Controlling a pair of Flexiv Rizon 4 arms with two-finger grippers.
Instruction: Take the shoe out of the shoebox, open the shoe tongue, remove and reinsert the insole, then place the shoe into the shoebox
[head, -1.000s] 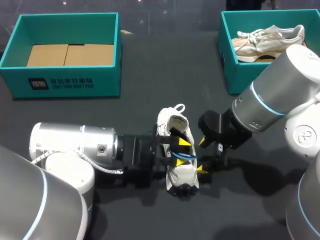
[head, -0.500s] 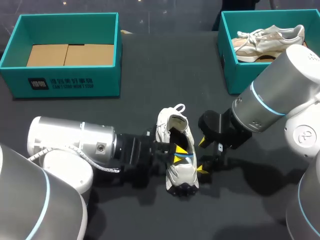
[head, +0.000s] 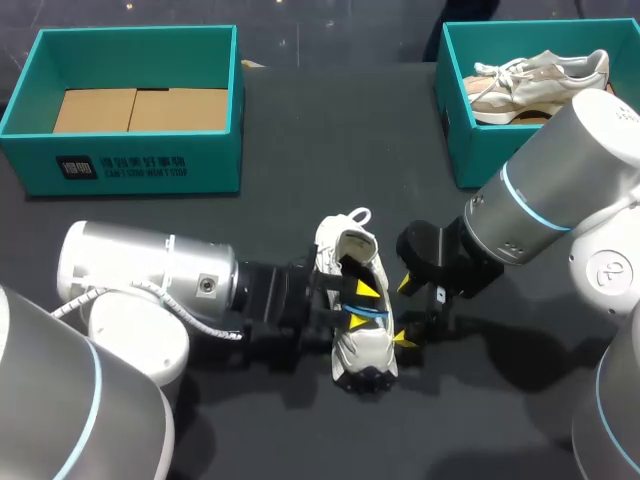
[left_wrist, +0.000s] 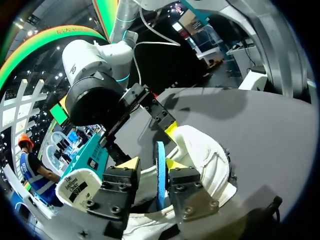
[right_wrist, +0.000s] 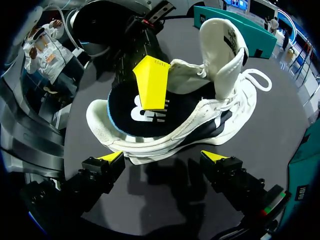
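The white low-top sneaker with dark side panels stands on its sole near the middle of the dark grey table, outside both boxes, with its heel toward the robot and its toe pointing away. Its white padded tongue is lifted upright, clear of the opening. The black insole with a blue edge and a white logo rises on edge out of that opening, partly out of the shoe. The left gripper reaches in from the sneaker's left side and straddles the insole. One yellow tip lies against the insole, while the left wrist view shows a gap on the other side, so the fingers stand apart rather than clamped. The right gripper sits low just beside the sneaker's right flank. Its two yellow tips are spread wide, apart from the sole and holding nothing. At the far left of the table stands the teal cardboard shoebox with a bare brown bottom, well apart from the sneaker. At the far right is a second teal box with a beige and white sneaker lying in it.
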